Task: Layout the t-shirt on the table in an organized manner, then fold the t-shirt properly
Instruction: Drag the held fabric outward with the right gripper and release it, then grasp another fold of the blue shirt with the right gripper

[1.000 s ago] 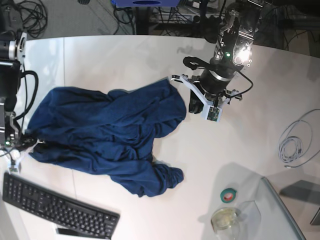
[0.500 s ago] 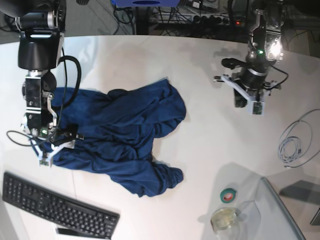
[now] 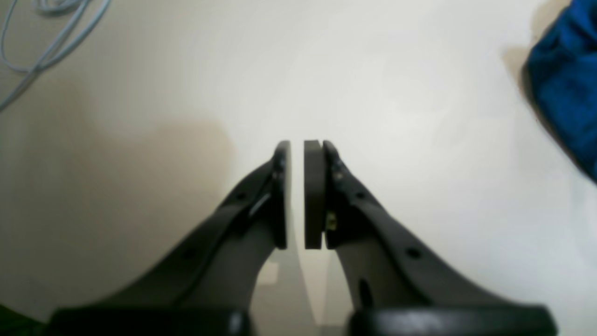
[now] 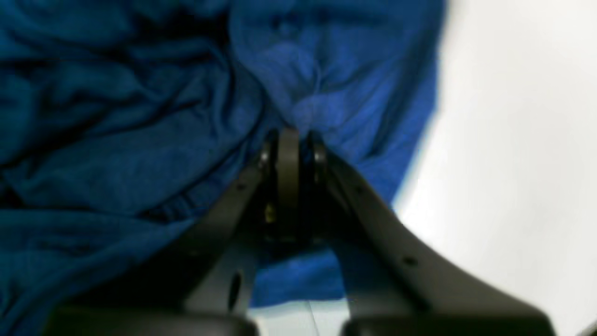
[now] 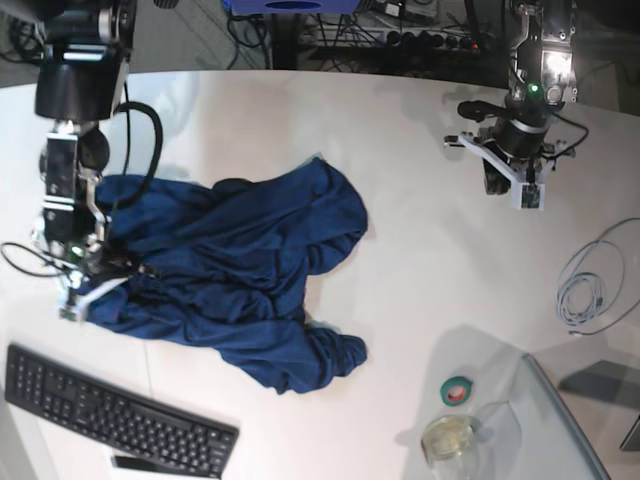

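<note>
Right now: right gripper (image 4: 296, 140) clamped on a fold of the shirt (image 5: 230, 270), jaws pressed together with blue cloth bunched around the tips. Sits at the shirt's edge nearest the bench's (image 5: 400, 290) left side, in base view (image 5: 85, 280), just above the keyboard (image 5: 110, 415). Right arm reaching down from the far left corner, forearm near vertical, black cable looping beside it.

Left gripper (image 3: 297, 193) nearly together, only a thin slit between the pads, holding nothing. Hovers over bare bench near the far right edge, in base view (image 5: 510, 185), well apart from the shirt. Left arm upright, wrist tipped down toward the surface, green light on its side.

Shirt crumpled in a heap on the left half of the bench, spread from near the left edge toward the middle, one bunched end trailing toward the near edge. Grey cable (image 5: 590, 275) coiled at the right edge; tape roll (image 5: 458, 391) and clear dish (image 5: 447, 437) near the front right.
</note>
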You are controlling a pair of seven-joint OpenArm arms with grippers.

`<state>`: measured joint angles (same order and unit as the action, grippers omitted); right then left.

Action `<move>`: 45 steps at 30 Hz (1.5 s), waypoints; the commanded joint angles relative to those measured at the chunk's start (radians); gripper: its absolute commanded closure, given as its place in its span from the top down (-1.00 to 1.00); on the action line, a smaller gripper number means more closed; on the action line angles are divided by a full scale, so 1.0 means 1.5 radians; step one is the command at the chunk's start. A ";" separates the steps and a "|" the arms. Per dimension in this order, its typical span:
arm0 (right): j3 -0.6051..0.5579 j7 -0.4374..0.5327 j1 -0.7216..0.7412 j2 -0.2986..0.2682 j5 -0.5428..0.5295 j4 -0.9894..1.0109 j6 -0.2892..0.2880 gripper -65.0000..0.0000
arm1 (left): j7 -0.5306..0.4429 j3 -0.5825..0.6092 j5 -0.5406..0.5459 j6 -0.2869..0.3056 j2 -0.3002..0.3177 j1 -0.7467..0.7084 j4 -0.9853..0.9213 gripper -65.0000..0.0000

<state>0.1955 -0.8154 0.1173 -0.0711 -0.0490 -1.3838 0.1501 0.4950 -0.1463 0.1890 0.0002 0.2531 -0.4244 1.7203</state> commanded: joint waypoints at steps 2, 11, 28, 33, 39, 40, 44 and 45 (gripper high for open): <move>0.022 -0.006 -0.015 -0.008 0.001 -0.071 0.002 -1.00 | -0.013 -0.003 0.001 -0.004 0.008 0.003 0.011 -0.88; 0.174 0.000 -0.076 -0.030 0.001 -0.028 -0.092 -1.00 | -0.014 -0.003 -0.001 -0.004 -0.004 0.005 0.010 -0.88; 0.027 0.008 -0.221 -0.013 0.001 -0.231 -0.214 0.16 | -0.014 -0.007 0.001 -0.004 -0.011 0.005 -0.056 -0.84; -0.140 0.007 -0.225 -0.017 0.004 -0.232 -0.205 0.17 | -0.014 -0.010 0.001 -0.004 -0.012 0.004 -0.058 -0.74; -0.286 0.030 -0.234 -0.034 0.005 -0.231 -0.196 0.18 | -0.012 -0.011 0.002 -0.004 -0.010 0.001 -0.061 0.14; -0.306 0.034 -0.232 -0.039 0.005 -0.230 -0.196 0.18 | -0.012 -0.011 0.002 -0.004 -0.010 0.001 -0.061 0.26; -0.365 0.019 -0.200 -0.044 0.005 -0.174 -0.196 0.18 | -0.011 -0.011 0.002 -0.004 -0.011 0.001 -0.062 0.58; -0.376 0.019 -0.190 -0.043 0.005 -0.147 -0.196 0.18 | -0.011 -0.011 0.002 -0.004 -0.011 0.001 -0.062 0.59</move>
<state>-0.3717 -0.7898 -0.1688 -0.1337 -0.0456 -1.5860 -0.1471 0.4911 -0.1577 0.1905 -0.0010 0.2298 -0.4206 1.6135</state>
